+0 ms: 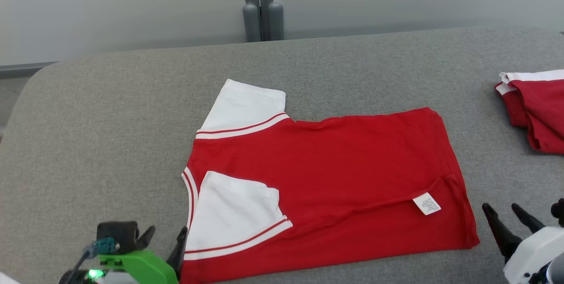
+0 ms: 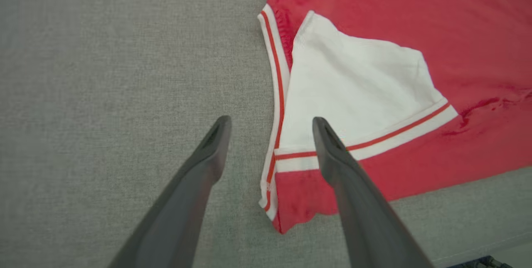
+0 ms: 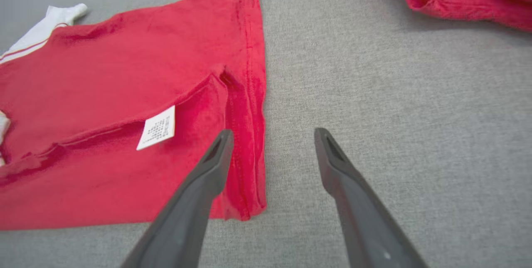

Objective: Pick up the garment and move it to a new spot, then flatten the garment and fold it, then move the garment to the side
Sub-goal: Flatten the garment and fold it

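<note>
One red garment (image 1: 343,174) lies flat mid-frame in the head view on the grey table (image 1: 110,121), neck end to the left, hem to the right. It has two white sleeves: one sleeve (image 1: 246,108) sticks out at its upper left, the other sleeve (image 1: 233,213) is folded over the red body at lower left. One white label (image 1: 426,204) shows near the hem, lower right. One pile (image 1: 537,112) of red cloth with white trim sits at the right edge, well apart from the garment; how many pieces it holds I cannot tell. Two grey posts (image 1: 263,15) stand side by side at top centre. There are two grippers, each with two dark fingers (image 1: 497,229). The left gripper (image 1: 166,234) is at lower left, just beside the neck edge, fingers apart and empty; in the left wrist view one finger (image 2: 208,164) lies over bare table, the other finger (image 2: 334,164) over the folded sleeve's cuff. The right gripper (image 1: 500,211) is at lower right, just beside the hem, fingers apart and empty; in the right wrist view one finger (image 3: 212,176) crosses the hem corner, the other finger (image 3: 338,176) is over bare table
</note>
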